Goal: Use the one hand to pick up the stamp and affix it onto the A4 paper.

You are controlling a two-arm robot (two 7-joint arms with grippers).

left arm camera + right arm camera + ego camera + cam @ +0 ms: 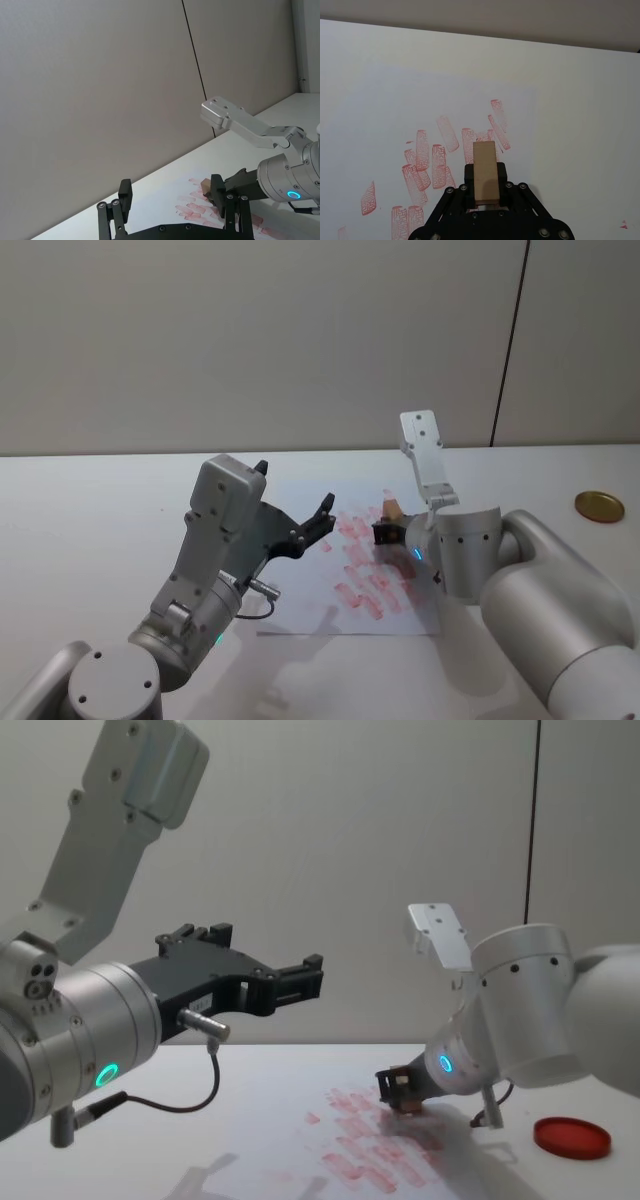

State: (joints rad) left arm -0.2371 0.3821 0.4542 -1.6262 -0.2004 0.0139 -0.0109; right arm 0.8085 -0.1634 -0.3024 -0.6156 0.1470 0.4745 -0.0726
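The stamp (485, 170), a small tan wooden block, sits clamped between the black fingers of my right gripper (485, 176), on the arm with the blue light ring. In the head view the right gripper (386, 531) holds the stamp (393, 509) low over the far right part of the A4 paper (300, 602). The sheet (395, 100) carries many red prints. From the chest view the right gripper (400, 1090) is just above the A4 paper (360, 1152); I cannot tell if the stamp touches it. My left gripper (295, 488) hangs open in the air above the paper's left side.
A round red ink pad (571, 1137) lies on the white table to the right of the right arm, and shows as a disc (599, 506) at the far right in the head view. A grey wall stands behind the table.
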